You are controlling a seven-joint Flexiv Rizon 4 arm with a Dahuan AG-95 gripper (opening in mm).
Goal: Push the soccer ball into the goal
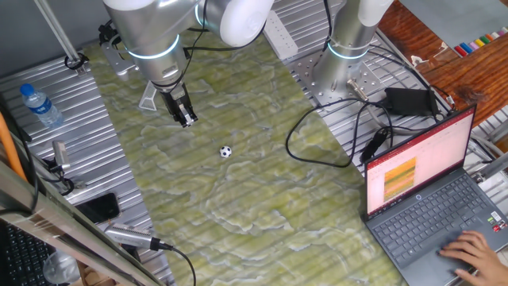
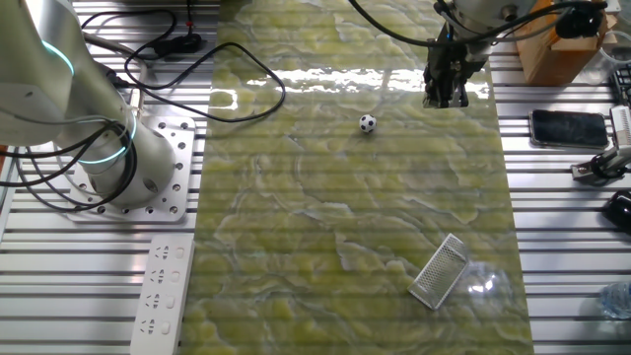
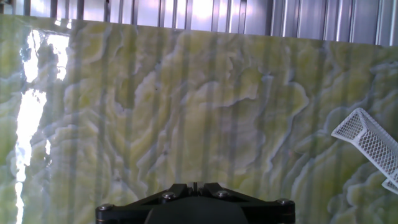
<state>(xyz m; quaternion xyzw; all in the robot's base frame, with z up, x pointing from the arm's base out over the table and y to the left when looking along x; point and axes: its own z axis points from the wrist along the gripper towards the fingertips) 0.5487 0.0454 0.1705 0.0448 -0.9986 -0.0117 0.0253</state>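
Note:
The soccer ball (image 1: 225,151) is a tiny white ball with black patches lying on the green marbled mat; it also shows in the other fixed view (image 2: 367,123). My gripper (image 1: 186,117) hangs well above the mat, fingers together and empty, up and left of the ball in one fixed view and right of it (image 2: 446,95) in the other. The goal (image 2: 440,270) is a whitish mesh frame near the mat's opposite end, well away from the ball. It is partly hidden behind my arm in one fixed view (image 1: 148,97) and sits at the right edge of the hand view (image 3: 370,144). The ball is out of the hand view.
A second arm's base (image 2: 128,168) stands left of the mat with a power strip (image 2: 163,296) beside it. Black cables (image 1: 317,139) lie on the mat's edge. A laptop (image 1: 429,199) with a person's hand (image 1: 472,250), a water bottle (image 1: 40,106) and a phone (image 2: 567,126) sit off the mat.

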